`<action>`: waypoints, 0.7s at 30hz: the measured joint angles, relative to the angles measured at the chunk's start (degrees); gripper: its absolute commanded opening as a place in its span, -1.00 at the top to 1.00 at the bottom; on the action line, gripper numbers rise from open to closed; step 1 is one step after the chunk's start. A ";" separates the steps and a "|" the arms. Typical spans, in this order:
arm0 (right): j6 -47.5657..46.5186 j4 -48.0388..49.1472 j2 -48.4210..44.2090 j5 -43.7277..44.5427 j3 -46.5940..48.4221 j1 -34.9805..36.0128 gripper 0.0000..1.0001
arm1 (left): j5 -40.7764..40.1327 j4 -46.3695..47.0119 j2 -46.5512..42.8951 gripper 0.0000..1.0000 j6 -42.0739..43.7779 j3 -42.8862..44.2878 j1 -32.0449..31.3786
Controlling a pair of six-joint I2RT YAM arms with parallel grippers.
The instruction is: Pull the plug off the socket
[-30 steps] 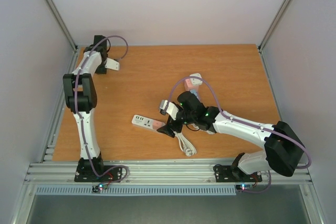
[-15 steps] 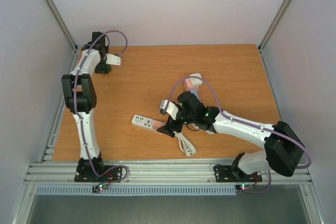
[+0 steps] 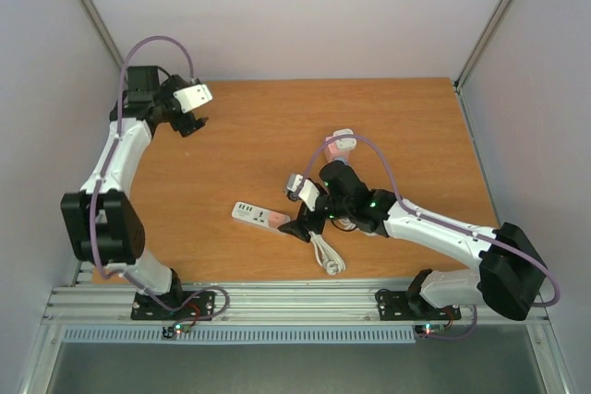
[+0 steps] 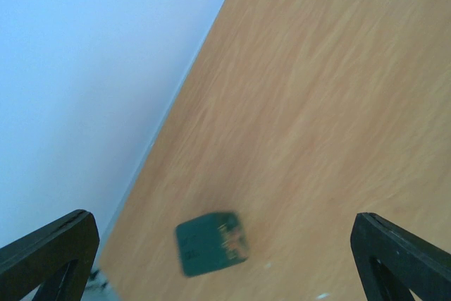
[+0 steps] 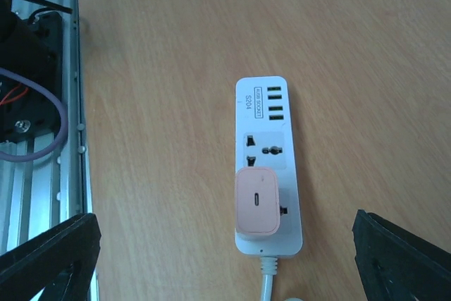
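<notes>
A white power strip (image 3: pixel 257 216) lies on the wooden table, left of centre near the front. A pink plug (image 3: pixel 278 220) sits in its right-hand socket. In the right wrist view the strip (image 5: pixel 268 139) lies lengthwise and the pink plug (image 5: pixel 257 203) is in the socket nearest the cord. My right gripper (image 3: pixel 298 226) hovers over the plug end, open wide (image 5: pixel 225 262), touching nothing. My left gripper (image 3: pixel 190 121) is at the far left corner, open and empty (image 4: pixel 225 259), above a small green box (image 4: pixel 211 242).
The strip's white cord (image 3: pixel 325 256) lies coiled near the front edge. A small white and pink object (image 3: pixel 343 143) lies behind the right arm. The aluminium rail (image 5: pixel 70 139) runs along the table's front edge. Walls close in the back and sides.
My left arm has swung, its elbow dropping toward the front and its gripper turning at the far left corner. My right gripper has shifted only slightly over the plug.
</notes>
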 measured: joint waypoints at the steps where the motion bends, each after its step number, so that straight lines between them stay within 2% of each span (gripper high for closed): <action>1: 0.09 -0.02 -0.70 -0.09 -0.37 -0.02 -0.97 | 2.32 0.68 -2.62 -0.99 -1.75 -2.71 0.00; 5: 0.15 -0.15 -2.75 -0.55 -1.70 -0.04 -0.97 | 8.90 0.76 -9.66 -0.99 -5.99 -9.66 -0.66; 10: -0.52 0.04 -4.04 -1.22 -4.39 -0.04 -0.97 | 13.27 0.74 -15.98 -0.99 -10.01 -18.62 -2.51; 17: -2.21 -0.26 -4.15 -1.20 -6.03 -0.04 -0.97 | 11.85 2.91 -23.91 -0.99 -16.13 -32.04 -10.43; 21: -3.19 -0.76 -3.91 -1.03 -6.58 -0.04 -0.97 | 15.28 1.22 -25.31 -0.99 -15.28 -35.80 -12.02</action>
